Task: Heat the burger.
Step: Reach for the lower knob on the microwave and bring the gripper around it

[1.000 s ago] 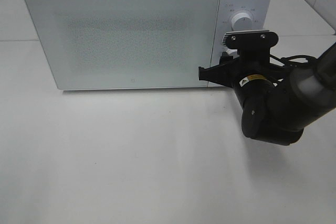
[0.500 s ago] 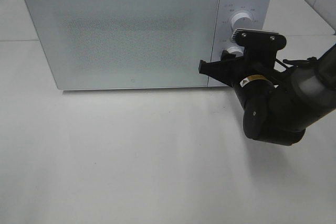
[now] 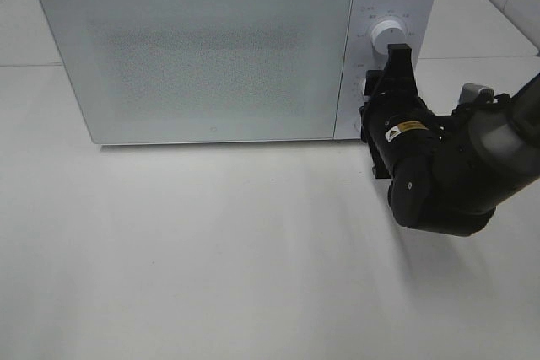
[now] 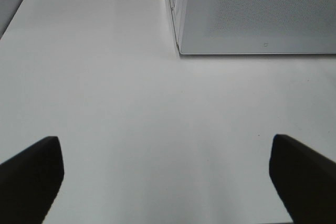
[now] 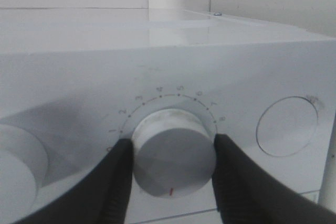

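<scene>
One knob point(image 5: 170, 156): lower dial, microwave point(image 3: 202, 48) panel.
R claw point(image 5: 172, 141): partly closed, clamped on that knob.
L claw point(image 4: 164, 145): jaws wide apart, empty.
Burger: you can't see it; microwave shut.

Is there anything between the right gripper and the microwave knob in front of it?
Nothing visible. The right gripper is closed on the knob, one finger against each side. The burger itself is not in view; the microwave door is shut.

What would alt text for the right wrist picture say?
Two black fingers of the right gripper clasp a white knob on the microwave, ringed by small numbers. A second knob peeks in beside it.
</scene>
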Controlling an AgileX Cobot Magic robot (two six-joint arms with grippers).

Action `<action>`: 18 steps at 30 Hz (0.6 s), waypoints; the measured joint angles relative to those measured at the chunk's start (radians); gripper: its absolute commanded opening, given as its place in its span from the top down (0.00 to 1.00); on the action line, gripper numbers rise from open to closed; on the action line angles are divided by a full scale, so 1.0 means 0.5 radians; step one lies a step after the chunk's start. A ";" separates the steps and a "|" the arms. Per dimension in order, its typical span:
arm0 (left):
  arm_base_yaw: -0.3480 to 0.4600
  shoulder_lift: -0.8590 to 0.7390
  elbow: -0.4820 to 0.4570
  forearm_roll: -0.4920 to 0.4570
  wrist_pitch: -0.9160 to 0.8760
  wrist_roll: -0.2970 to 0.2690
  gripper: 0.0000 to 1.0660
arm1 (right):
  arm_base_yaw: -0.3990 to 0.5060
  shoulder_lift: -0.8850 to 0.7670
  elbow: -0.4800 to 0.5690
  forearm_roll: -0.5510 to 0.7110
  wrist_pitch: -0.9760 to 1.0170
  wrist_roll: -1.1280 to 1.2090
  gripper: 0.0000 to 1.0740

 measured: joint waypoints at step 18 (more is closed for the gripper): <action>0.000 0.000 0.000 0.000 0.000 0.000 0.06 | 0.000 0.000 0.000 0.004 -0.004 0.236 0.83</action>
